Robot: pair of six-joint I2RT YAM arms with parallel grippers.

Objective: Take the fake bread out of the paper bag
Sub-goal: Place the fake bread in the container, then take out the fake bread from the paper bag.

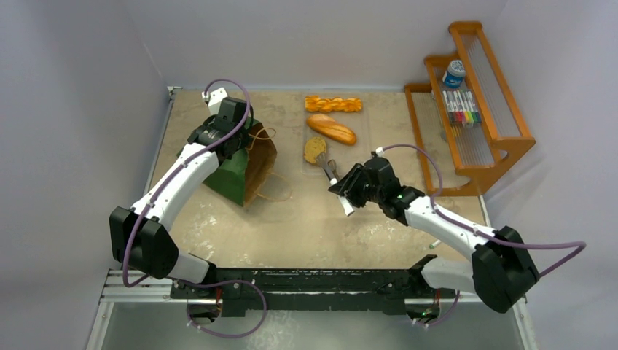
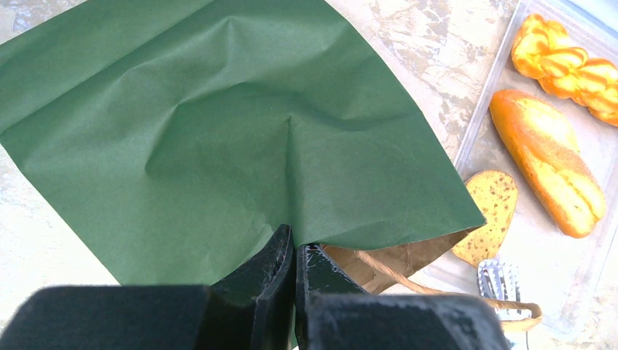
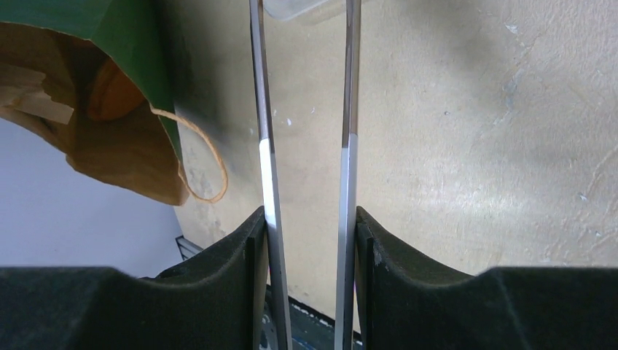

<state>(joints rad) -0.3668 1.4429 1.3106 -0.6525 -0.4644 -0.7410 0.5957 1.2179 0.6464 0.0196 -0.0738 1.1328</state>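
So, left end effector (image 2: pixel 294 255) is pinched fully closed on the paper bag (image 2: pixel 218 146), which lies on the surface (image 1: pixel 291 226); three fake bread (image 1: pixel 331 128) pieces sit just right of it; right end effector (image 3: pixel 310 227) grips the tongs (image 3: pixel 266 146), half closed.

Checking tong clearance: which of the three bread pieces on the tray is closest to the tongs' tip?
The flat speckled brown slice, right beside the toothed tip of the tongs. The oblong loaf and braided stick lie farther back.

Jaws pinching green paper bag (image 2: pixel 218 131), fake bread (image 2: pixel 548 162) alongside
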